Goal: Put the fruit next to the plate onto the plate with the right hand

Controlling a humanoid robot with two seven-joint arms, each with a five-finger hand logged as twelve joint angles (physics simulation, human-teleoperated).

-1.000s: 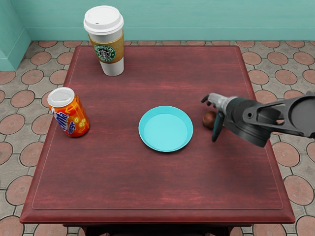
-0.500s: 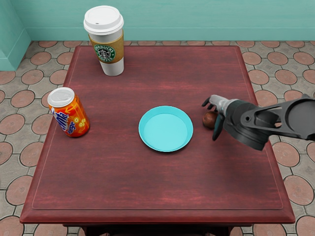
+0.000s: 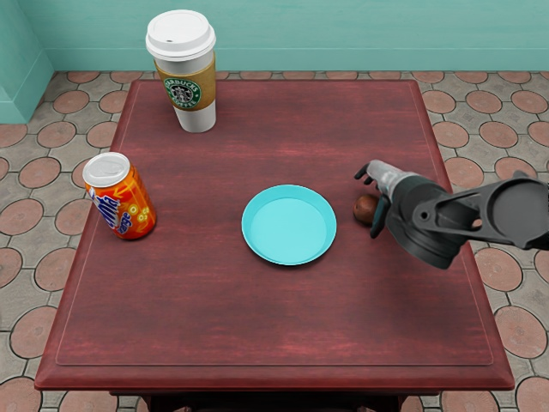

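Note:
A small brown fruit lies on the red table just right of the cyan plate, a narrow gap between them. My right hand comes in from the right edge and sits directly against the fruit's right side. Its fingers are spread around the fruit, one above and one hanging below, and are not closed on it. The hand hides the fruit's right half. The plate holds nothing.
An orange soda can stands near the table's left edge. A tall white coffee cup with a green logo stands at the back left. The table is ringed by tiled floor.
The right arm has shifted slightly to the left and down, with the forearm rotating a little. The fruit and plate have not moved.

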